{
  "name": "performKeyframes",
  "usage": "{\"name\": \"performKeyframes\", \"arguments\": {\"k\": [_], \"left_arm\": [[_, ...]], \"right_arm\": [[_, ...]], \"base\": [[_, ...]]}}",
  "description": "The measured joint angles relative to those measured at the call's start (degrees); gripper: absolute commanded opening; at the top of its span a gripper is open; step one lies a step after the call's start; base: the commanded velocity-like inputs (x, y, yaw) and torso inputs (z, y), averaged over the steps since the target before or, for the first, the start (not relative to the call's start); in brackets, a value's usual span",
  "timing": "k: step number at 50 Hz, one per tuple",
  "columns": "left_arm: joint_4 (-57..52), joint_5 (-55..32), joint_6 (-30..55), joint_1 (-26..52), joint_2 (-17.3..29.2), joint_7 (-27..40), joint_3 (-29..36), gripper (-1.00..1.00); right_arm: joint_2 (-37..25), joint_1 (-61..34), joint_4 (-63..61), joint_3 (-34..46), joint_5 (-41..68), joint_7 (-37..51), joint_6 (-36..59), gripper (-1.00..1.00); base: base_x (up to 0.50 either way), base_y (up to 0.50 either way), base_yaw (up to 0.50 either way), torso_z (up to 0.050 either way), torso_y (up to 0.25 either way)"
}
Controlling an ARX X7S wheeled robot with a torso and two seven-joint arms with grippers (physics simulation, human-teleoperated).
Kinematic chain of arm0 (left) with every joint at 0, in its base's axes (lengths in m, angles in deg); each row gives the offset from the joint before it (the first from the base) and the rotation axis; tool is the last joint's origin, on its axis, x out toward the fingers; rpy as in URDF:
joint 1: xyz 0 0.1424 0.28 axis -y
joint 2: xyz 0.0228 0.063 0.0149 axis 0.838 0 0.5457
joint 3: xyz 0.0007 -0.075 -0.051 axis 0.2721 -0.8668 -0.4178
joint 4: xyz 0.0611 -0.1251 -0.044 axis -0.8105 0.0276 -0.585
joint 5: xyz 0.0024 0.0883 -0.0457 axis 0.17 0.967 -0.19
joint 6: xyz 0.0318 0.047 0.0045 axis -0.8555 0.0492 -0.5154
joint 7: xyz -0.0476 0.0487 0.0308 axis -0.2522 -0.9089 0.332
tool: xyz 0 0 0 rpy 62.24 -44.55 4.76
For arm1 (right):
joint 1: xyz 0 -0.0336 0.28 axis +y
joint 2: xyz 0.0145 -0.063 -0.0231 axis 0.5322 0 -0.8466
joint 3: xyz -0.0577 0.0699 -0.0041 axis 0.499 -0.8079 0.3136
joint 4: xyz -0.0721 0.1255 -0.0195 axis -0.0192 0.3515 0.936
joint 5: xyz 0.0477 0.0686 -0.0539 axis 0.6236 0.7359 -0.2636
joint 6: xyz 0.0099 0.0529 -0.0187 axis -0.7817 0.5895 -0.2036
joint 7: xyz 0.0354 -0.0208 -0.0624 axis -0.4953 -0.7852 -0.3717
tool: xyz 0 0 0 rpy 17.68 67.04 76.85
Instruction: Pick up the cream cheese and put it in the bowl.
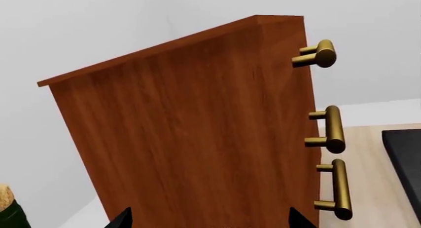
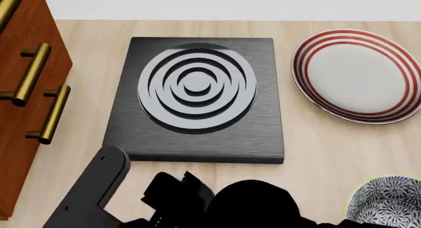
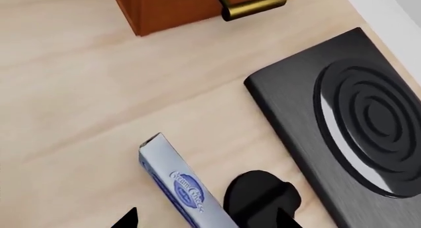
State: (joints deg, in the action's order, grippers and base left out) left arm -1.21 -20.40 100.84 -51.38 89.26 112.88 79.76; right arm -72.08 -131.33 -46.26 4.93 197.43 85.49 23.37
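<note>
- The cream cheese (image 3: 179,184) is a small rectangular box, light blue-grey with a dark blue oval label; in the right wrist view it lies on the pale wooden table (image 3: 79,80), between the two dark fingertips of the right gripper (image 3: 204,219), which stand apart and do not clasp it.
- Just beside it is a round black shape (image 3: 260,196) — I cannot tell what.
- The bowl (image 2: 388,203), with a dense blue-and-white pattern, shows at the head view's lower right corner.
- A black stove plate (image 2: 204,97) has silver concentric rings; near it lies a flat white plate (image 2: 358,75) with red rings.
- The brown wood cabinet (image 1: 191,134) has brass bar handles (image 1: 332,129).
- The left gripper (image 1: 210,219) shows only its tips, spread wide.
</note>
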Motion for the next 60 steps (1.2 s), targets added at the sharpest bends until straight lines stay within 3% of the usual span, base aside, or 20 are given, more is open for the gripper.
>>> {"name": "performKeyframes", "arguments": {"k": [60], "left_arm": [[0.5, 0.4, -1.9, -0.2, 0.4, -0.1, 0.4, 1.00]], "right_arm": [[6.0, -1.0, 11.3, 8.9, -25.2, -28.2, 0.7, 1.00]], "base": [[0.00, 0.00, 0.00, 0.000, 0.000]]}}
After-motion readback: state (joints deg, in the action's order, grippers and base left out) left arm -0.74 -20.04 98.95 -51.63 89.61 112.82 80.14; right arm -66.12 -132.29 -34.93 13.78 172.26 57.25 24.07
